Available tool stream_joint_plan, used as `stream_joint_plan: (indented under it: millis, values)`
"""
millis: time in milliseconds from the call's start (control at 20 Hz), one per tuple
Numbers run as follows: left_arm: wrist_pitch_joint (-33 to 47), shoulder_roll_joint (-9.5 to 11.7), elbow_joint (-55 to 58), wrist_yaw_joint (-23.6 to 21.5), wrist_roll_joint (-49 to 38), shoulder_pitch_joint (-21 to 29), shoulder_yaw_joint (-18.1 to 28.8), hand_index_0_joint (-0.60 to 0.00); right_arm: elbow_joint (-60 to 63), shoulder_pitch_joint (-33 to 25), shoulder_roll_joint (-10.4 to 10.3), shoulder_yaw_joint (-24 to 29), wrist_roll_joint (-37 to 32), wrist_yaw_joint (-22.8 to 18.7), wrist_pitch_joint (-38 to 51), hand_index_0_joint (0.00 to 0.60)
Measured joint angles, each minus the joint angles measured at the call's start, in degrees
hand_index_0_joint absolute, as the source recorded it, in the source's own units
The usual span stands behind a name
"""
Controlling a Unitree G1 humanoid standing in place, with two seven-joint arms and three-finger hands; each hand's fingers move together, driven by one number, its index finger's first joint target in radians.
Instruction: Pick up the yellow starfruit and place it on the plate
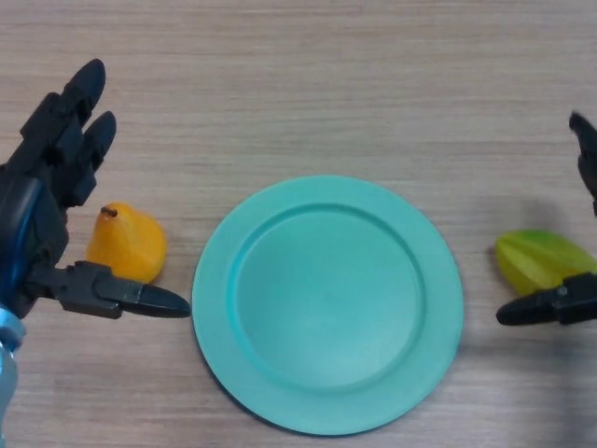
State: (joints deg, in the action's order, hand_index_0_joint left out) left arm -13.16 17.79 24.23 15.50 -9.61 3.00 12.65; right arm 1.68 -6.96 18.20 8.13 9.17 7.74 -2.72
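Head view: the teal plate (280, 383) lies on the wooden table (326, 84) with nothing on it. The yellow-green starfruit (541, 259) rests on the table near its right edge, just beside the plate. The right hand (560, 305) shows only partly there, thumb beside the fruit; it is wide open. By the left edge, the left hand (42, 215) spreads wide around an orange pear (128, 245), not grasping it.
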Motion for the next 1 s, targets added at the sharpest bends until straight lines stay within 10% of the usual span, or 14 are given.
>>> stream_joint_plan:
  millis: [150, 400, 750, 1000]
  values:
    - [0.5, 0.0, 0.0, 0.0, 0.0, 0.0, 0.0, 0.000, 4.7, -0.1, 0.6, 0.0, 0.0, -1.6, 2.2, 0.049]
    - [0.5, 0.0, 0.0, -0.1, 0.0, 0.0, -0.1, 0.000, 11.2, -0.7, 0.6, -0.2, 0.7, -3.3, 8.4, 0.600]
    - [0.5, -0.1, 0.0, -0.4, 0.0, 0.1, -0.1, 0.000, 13.3, -1.3, 1.4, -0.2, 5.6, -8.1, 9.9, 0.600]
    - [0.5, -0.1, 0.2, -0.5, 0.0, 0.0, -0.2, 0.000, -5.9, 0.1, -0.2, -0.6, 3.8, -4.0, -0.6, 0.600]
